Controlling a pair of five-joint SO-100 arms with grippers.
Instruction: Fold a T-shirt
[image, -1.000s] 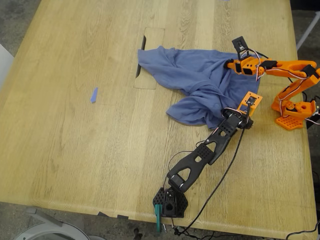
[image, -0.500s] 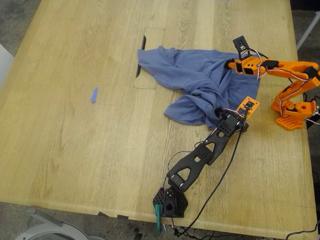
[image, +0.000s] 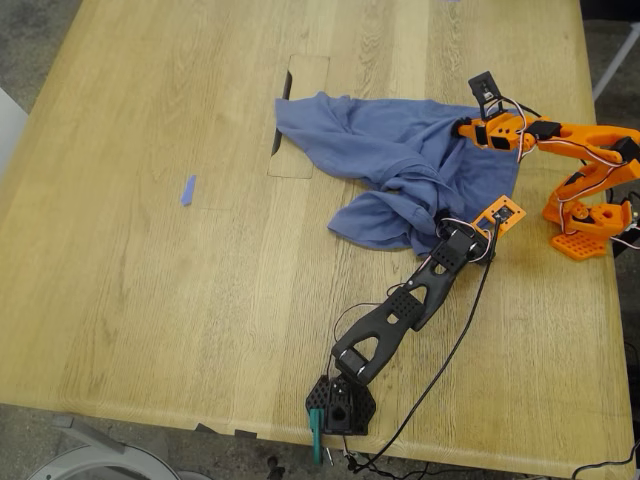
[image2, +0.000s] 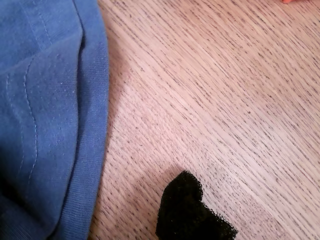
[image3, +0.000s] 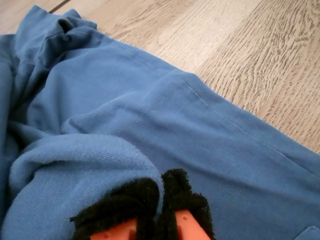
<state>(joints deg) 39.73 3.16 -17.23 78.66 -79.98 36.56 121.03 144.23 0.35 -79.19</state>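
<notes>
Fold barely started, by my read. T-shirt is a crumpled heap in the upper right of centre in the exterior view, on the tabletop; no flat panel, no clean crease, folds bunched at its lower edge. Needs spreading out before any real fold.

My second gripper: padded tips pinched together on a roll of shirt fabric, so it's gripping the T-shirt. That matches the orange arm reaching in from the exterior view's right, stretched nearly level, gripper at the shirt's right edge.

My first gripper: only one black padded tip shows, over bare wood just beside the shirt's hem, not touching it. Other jaw out of frame, so open or closed I cannot tell. That's the black arm, reaching up from the frame's bottom centre, wrist at the heap's lower right corner.

Small blue scrap lies well apart at the exterior view's left.
</notes>
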